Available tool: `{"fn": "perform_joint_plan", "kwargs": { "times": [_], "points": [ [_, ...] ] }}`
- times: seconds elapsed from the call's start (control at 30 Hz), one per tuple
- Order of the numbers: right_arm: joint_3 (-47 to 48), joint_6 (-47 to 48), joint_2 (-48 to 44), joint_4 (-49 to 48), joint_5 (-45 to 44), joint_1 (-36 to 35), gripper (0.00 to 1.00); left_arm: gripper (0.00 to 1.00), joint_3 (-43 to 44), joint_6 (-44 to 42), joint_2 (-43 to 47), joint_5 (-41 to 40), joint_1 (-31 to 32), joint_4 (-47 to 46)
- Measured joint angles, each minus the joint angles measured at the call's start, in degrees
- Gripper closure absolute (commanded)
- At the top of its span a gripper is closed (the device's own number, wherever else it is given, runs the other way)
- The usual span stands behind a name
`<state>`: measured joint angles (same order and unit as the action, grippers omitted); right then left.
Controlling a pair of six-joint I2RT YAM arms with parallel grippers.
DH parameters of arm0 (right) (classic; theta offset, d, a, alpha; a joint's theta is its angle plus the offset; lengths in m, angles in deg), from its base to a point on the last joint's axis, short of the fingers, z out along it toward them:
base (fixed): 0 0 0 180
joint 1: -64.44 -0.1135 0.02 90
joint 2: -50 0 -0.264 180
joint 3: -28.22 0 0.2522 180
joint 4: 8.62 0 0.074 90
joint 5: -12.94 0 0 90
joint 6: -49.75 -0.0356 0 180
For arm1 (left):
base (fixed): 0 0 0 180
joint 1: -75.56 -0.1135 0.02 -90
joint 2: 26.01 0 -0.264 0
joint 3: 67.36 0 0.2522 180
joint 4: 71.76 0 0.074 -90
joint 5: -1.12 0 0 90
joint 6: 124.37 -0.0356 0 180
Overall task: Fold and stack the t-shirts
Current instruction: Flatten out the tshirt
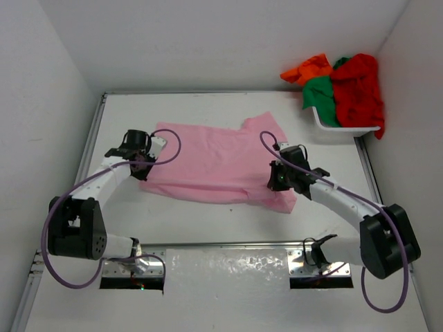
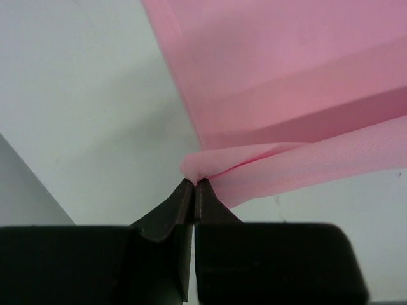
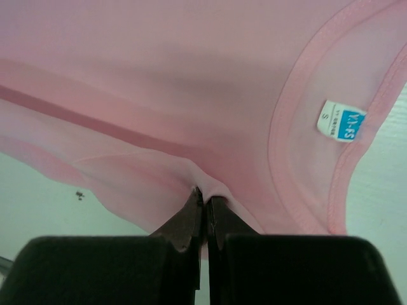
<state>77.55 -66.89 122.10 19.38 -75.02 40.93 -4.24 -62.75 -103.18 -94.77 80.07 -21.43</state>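
Observation:
The light pink t-shirt (image 1: 218, 162) lies spread across the middle of the table, its near edge lifted. My left gripper (image 1: 144, 164) is shut on the shirt's left edge; the left wrist view shows a pinch of pink cloth (image 2: 210, 162) between the closed fingertips (image 2: 194, 185). My right gripper (image 1: 275, 178) is shut on the shirt near its right end; the right wrist view shows the cloth (image 3: 159, 95) bunched at the closed tips (image 3: 205, 194), with the collar and white size label (image 3: 340, 121) to the right. The red t-shirt (image 1: 358, 86), green t-shirt (image 1: 320, 97) and orange t-shirt (image 1: 309, 69) sit heaped in the basket.
The white basket (image 1: 339, 130) stands at the back right corner against the wall. White walls close in the table on the left, back and right. The arm bases and metal mounting plates (image 1: 228, 266) sit at the near edge.

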Motion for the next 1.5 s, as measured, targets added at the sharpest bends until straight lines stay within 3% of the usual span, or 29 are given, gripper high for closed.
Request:
{"fn": "perform_joint_plan", "kwargs": {
  "times": [0.3, 0.37, 0.47, 0.5, 0.53, 0.67, 0.87, 0.93, 0.97, 1.17, 1.37, 1.5],
  "points": [
    [2.5, 3.4, 6.2, 0.5, -0.5, 2.0, 0.99, 1.0, 2.8, 2.1, -6.9, 0.5, 0.0, -3.8],
    [3.3, 4.1, 7.1, 1.0, -0.5, 2.0, 0.9, 1.0, 2.8, 2.5, -7.8, 0.6, 0.0, -3.9],
    [5.0, 5.2, 8.5, 2.2, -0.5, 2.2, 0.87, 1.0, 2.8, 2.9, -8.2, 0.6, 0.0, -4.0],
    [5.9, 5.5, 8.9, 3.1, -0.3, 2.4, 0.97, 1.0, 2.8, 2.9, -8.2, 0.6, 0.0, -4.0],
    [6.7, 6.1, 9.1, 3.8, -0.2, 2.6, 1.0, 1.0, 2.8, 2.9, -8.2, 0.6, 0.0, -4.0],
    [8.0, 7.4, 6.8, 4.7, 2.2, 2.3, 1.0, 1.0, 2.8, 2.9, -8.0, 0.4, 0.0, -4.0],
    [2.1, 7.0, -4.9, 6.6, 4.6, 1.6, 1.0, 1.0, 2.7, 2.9, -5.8, 0.4, -0.1, -3.4],
    [1.4, 6.5, -5.3, 7.7, 4.6, 1.7, 0.94, 1.0, 2.9, 2.9, -5.3, 1.2, -0.1, -2.9],
    [1.3, 6.2, -5.2, 8.0, 4.6, 1.7, 0.81, 1.0, 3.1, 2.9, -5.2, 1.5, -0.1, -2.6],
    [-1.1, 2.6, -2.9, 5.5, 7.3, 1.7, 0.58, 1.0, 3.6, 2.9, -5.2, 2.3, -0.1, -1.9],
    [-2.1, 1.1, 0.9, 4.8, 8.3, 1.6, 0.55, 1.0, 3.6, 2.9, -5.2, 2.6, -0.1, -1.8],
    [-1.9, 0.7, -4.1, 7.7, 6.3, 1.6, 0.63, 1.0, 3.6, 2.9, -5.2, 2.6, -0.1, -1.8]
  ]
}}
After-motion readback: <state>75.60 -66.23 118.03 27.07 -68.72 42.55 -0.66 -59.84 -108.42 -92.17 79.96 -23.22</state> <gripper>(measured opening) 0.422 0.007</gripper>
